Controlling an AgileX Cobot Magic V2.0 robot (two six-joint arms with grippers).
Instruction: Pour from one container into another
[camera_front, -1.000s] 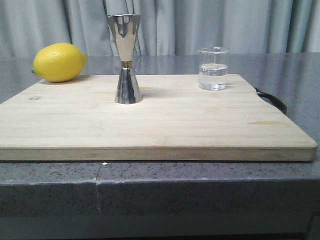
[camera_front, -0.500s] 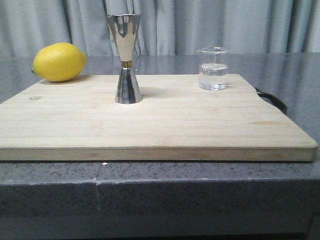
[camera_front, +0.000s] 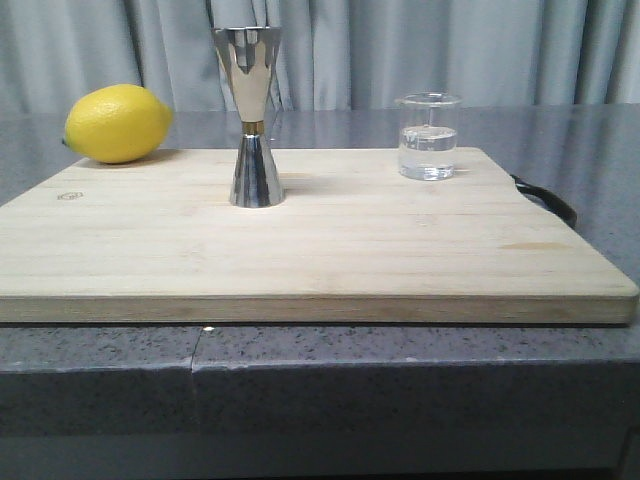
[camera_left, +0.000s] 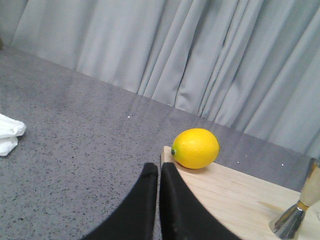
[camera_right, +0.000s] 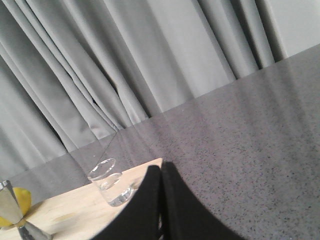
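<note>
The clear glass beaker (camera_front: 428, 138) stands upright at the back right of the wooden board (camera_front: 320, 250), with clear liquid in its lower half. Left of centre on the board, the steel jigger (camera_front: 250, 115) is upright, larger cone on top. Neither arm shows in the front view. In the left wrist view my left gripper (camera_left: 159, 167) is shut and empty, over the grey counter by the board's corner, short of the lemon (camera_left: 195, 148). My right gripper (camera_right: 161, 169) is also shut and empty, beside the board's right corner, with the beaker (camera_right: 111, 182) a little way off.
A yellow lemon (camera_front: 117, 123) lies at the board's back left corner. A black loop (camera_front: 545, 198) sticks out from the board's right side. White cloth (camera_left: 9, 132) lies on the counter far to the left. Grey curtains close off the back.
</note>
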